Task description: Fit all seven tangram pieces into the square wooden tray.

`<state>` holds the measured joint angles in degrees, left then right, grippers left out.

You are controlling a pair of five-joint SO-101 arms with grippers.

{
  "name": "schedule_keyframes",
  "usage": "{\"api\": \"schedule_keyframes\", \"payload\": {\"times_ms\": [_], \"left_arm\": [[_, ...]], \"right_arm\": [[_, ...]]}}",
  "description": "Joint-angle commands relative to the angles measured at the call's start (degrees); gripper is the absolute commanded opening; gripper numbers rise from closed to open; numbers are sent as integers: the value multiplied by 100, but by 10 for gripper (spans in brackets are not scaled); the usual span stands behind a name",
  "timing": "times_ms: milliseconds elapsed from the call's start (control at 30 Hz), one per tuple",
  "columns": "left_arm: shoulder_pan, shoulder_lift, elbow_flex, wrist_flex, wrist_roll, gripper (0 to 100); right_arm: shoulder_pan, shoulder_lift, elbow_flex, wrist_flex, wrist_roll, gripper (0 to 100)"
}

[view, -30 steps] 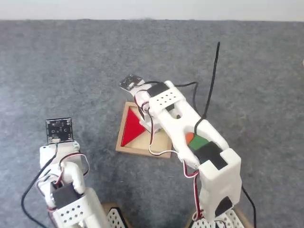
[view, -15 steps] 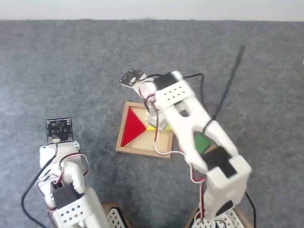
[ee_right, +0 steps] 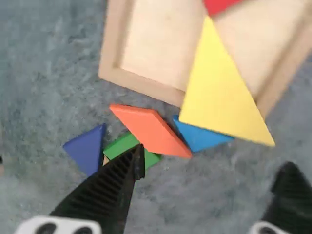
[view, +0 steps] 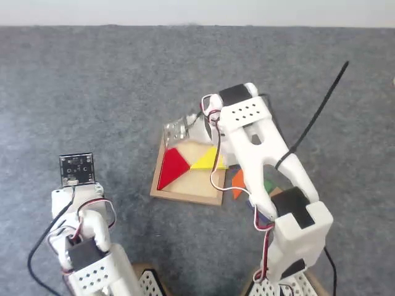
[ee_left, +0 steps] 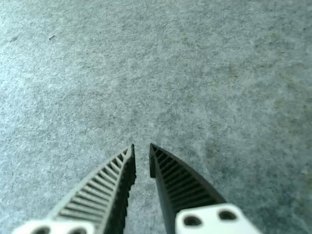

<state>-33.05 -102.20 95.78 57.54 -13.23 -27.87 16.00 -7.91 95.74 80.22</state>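
The square wooden tray (view: 185, 194) (ee_right: 141, 83) lies mid-table. A red triangle (view: 172, 166) (ee_right: 219, 5) lies in its left part. A yellow triangle (view: 207, 159) (ee_right: 219, 102) lies across the right part, two corners over the rim. Beside the tray on the carpet are an orange parallelogram (view: 236, 182) (ee_right: 151, 130), a green piece (ee_right: 127, 146), a dark blue triangle (ee_right: 87, 148) and a light blue triangle (ee_right: 200, 136). My right gripper (ee_right: 209, 175) hangs open above these loose pieces, holding nothing. My left gripper (ee_left: 141, 148) is slightly open over bare carpet at the near left.
Grey carpet covers the whole table. The right arm (view: 259, 148) reaches over the tray's right side and hides part of the loose pieces from above. The left arm (view: 80, 234) sits folded at the front left, well away from the tray.
The right arm has swung to the right and its wrist has drawn back over the tray's far edge. The yellow triangle and orange piece have come further into sight. The left arm is still.
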Motion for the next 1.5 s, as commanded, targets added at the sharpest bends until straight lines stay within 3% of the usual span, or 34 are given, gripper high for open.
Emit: {"api": "schedule_keyframes", "payload": {"times_ms": [0,367,733,1200,1333,1467], "left_arm": [[-26,-62,-251,26,-70,61],[-26,-62,-251,18,-70,61],[-26,-62,-251,18,-70,61],[-26,-62,-251,18,-70,61],[-26,-62,-251,18,-70,61],[-26,-62,-251,18,-70,61]], "right_arm": [[-145,180,-334,40,396,470],[-198,1393,-1055,-40,598,460],[-119,1473,-1064,365,422,255],[84,1411,-1064,374,-1002,126],[382,1121,-1231,374,-1011,128],[418,549,-1459,637,-1073,209]]}}
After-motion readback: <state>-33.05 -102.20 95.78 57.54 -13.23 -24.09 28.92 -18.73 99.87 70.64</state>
